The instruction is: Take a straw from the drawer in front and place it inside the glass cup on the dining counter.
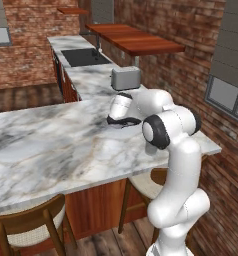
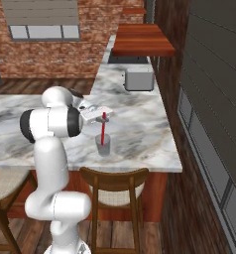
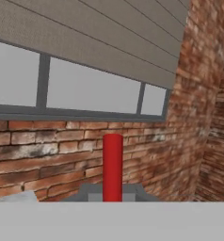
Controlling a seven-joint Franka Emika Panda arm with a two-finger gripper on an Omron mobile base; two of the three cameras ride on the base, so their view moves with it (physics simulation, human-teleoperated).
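Stool (image 2: 114, 186) nearest; tool (image 2: 103, 116) pinching straw (image 2: 102, 134) upright in glass cup (image 2: 103, 145).

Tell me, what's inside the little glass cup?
The red straw stands upright in the glass cup, its top pinched by the robot's fingers. Whether its tip touches the cup's bottom, I cannot tell.

Upright red straw (image 2: 103, 131) in glass cup (image 2: 103, 145)

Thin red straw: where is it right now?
In the right base view the thin red straw stands upright, pinched at its top by the shut gripper, its lower end in the clear glass cup on the white marble dining counter, in front of the silver toaster.
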